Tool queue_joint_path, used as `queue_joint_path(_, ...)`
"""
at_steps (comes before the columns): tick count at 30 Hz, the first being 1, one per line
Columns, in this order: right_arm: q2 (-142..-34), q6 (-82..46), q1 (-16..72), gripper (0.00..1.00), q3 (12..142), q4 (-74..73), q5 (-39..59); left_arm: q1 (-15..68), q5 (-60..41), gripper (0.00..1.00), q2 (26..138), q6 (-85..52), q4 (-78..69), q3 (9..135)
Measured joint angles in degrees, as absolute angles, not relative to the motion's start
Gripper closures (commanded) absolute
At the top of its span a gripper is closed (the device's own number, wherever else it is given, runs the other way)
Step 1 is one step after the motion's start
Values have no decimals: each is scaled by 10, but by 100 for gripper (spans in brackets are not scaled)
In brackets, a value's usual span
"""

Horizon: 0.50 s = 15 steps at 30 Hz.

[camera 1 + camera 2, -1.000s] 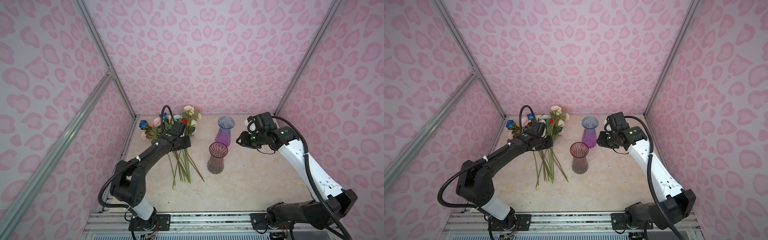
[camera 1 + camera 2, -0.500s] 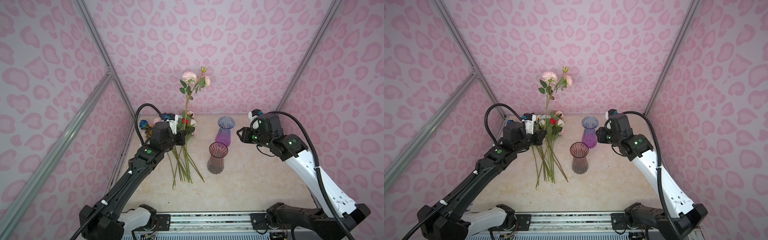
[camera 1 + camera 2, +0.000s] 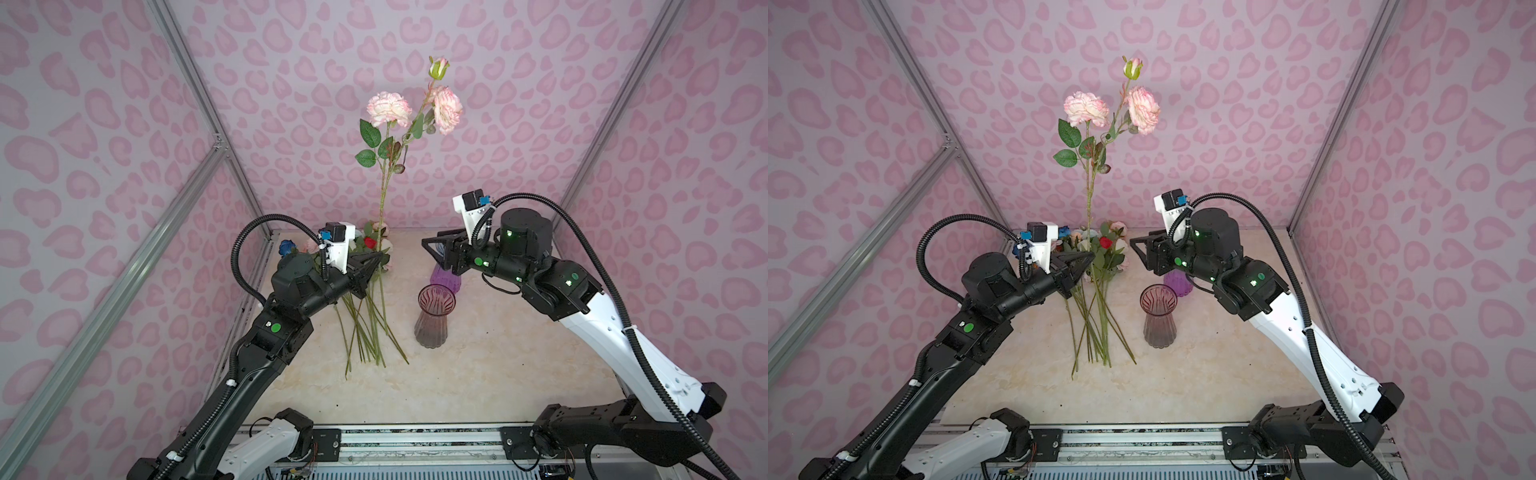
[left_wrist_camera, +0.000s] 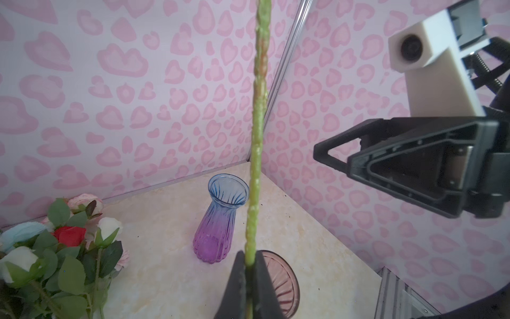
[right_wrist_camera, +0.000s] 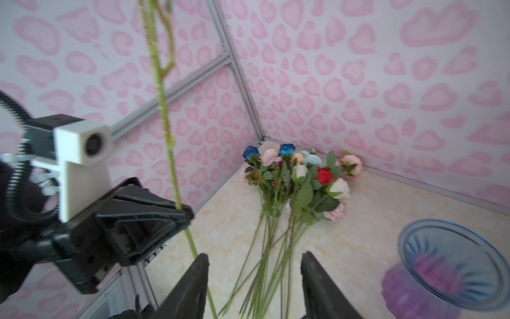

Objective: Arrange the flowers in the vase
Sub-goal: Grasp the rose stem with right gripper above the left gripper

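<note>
While both arms hang over the middle, take in the booth: pink walls (image 3: 291,62) printed with darker pink blotches on three sides, silvery metal bars (image 3: 124,284) along the corners, and a smooth cream tabletop (image 3: 478,374) veined like marble. The left pincer (image 4: 249,258) is clamped tight on one flower (image 4: 258,138) — a knobbly green stem standing upright, with two ruffled pink blooms (image 3: 389,110) and a bud high against the back wall. The right pincer (image 5: 254,261) faces it with jaws apart, holding nothing, just beside that stem. The rest of the flowers (image 5: 298,187) lie in a loose bunch on the tabletop at the back left, heads toward the wall. Two ribbed glass vases stand upright near them — a smoky pink vase (image 3: 432,320) and, behind it, a blue-to-purple vase (image 4: 218,221).
</note>
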State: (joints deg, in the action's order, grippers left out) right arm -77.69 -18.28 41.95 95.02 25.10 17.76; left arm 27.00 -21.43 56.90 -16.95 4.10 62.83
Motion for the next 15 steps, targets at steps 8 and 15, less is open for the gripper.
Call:
queue_joint_path(8,-860,-233,449,45,981,135,274,277,-221,97,563,-180,42,622)
queue_joint_path(15,-914,-292,455,82,1002,90,312,277,-220,97,558,-180,42,618)
